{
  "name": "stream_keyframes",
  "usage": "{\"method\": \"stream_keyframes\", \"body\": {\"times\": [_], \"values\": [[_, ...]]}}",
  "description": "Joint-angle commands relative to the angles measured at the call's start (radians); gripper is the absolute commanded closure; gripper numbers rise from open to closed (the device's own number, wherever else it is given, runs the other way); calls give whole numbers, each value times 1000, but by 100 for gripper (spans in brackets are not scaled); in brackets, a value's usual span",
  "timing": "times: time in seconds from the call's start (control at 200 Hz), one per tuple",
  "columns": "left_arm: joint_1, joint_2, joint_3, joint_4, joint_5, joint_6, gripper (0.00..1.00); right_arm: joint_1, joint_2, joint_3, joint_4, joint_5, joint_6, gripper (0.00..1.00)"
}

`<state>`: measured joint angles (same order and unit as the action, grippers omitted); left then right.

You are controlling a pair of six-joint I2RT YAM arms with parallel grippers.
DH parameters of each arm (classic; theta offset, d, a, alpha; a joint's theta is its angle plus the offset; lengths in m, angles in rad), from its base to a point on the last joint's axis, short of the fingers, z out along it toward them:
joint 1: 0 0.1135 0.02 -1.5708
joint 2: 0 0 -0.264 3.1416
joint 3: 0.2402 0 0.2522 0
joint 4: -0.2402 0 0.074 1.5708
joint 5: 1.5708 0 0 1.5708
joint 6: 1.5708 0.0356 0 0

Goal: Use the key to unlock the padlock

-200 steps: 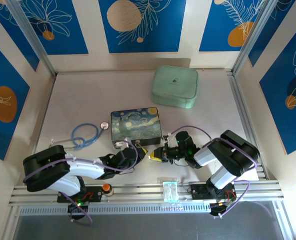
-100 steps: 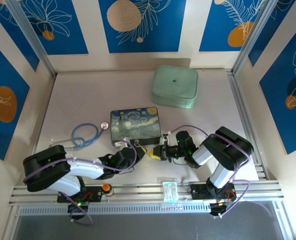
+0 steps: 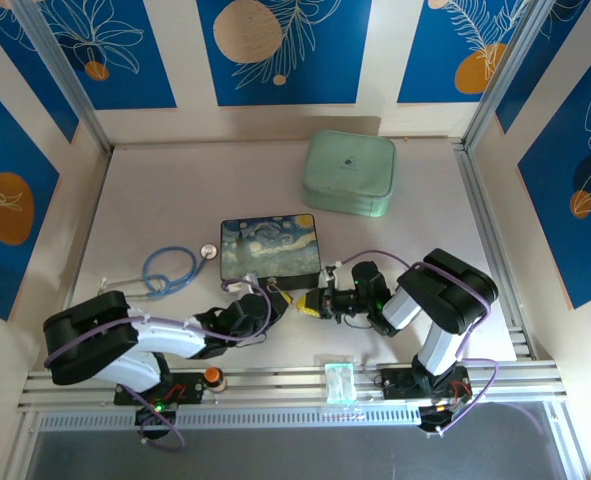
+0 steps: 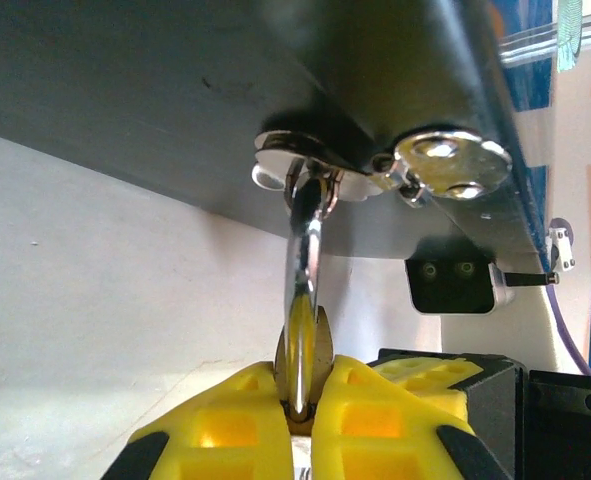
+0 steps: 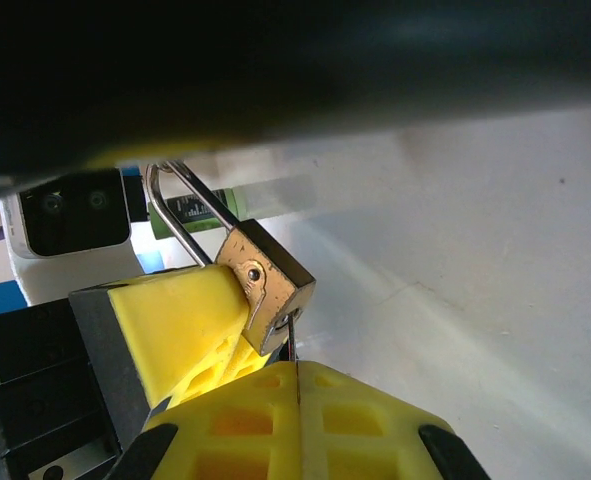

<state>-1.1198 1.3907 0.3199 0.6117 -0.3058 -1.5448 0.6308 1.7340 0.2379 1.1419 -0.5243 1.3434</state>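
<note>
Right wrist view gives the clearest read of the step in hand: the brass padlock [image 5: 265,285] sits tilted, pinched at its shackle by the yellow fingers of the left gripper [image 4: 300,400], and the right gripper [image 5: 297,400] is clenched on the key [image 5: 293,345], whose thin blade rises from the closed pads to meet the underside of the lock. Whether the blade has entered the keyway or merely touches it I cannot tell. From the left wrist, the silvery shackle [image 4: 303,250] runs up from the clamped yellow pads and hooks through the hasp [image 4: 310,175] on the edge of the dark tin [image 4: 175,80], so the lock hangs at the tin's near side and is locked onto it. I judge this to be the insertion stage, with turning not yet done. The next move likely calls for a straight push along the blade's axis until it seats, then a wrist roll, while the left arm braces the body against twisting; a small misalignment could bend or slip so thin a key. From above, the pale, smooth table [image 3: 155,200] also carries a blue-tubed stethoscope [image 3: 170,268] left of the tin and a mint-green case [image 3: 348,173] further back. Blue wall panels [image 3: 275,50] with white leaves and orange discs, set in metal framing, enclose the cell.
</note>
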Motion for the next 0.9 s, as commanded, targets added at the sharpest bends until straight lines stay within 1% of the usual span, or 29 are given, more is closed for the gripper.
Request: {"method": "stream_keyframes", "body": {"times": [0.0,0.2,0.29,0.48,0.615,0.775,0.876,0.896], "values": [[-8,-46,13,108,68,-8,100,0,25,25,10,57,7,100],[-8,-41,0,151,73,-29,100,-1,60,18,49,76,26,100],[-8,-37,-5,174,70,-40,100,13,81,14,84,100,40,100],[-8,-46,-20,209,37,-64,100,33,121,-15,153,150,61,100],[-8,-58,-15,162,15,-71,100,68,148,-28,207,185,90,100],[-9,-41,-24,149,-11,-92,100,118,155,-69,259,290,125,100],[-10,-45,-4,42,-31,-93,100,122,123,-89,237,317,113,100],[-9,-45,2,16,-33,-90,98,121,113,-90,221,319,109,100]]}}
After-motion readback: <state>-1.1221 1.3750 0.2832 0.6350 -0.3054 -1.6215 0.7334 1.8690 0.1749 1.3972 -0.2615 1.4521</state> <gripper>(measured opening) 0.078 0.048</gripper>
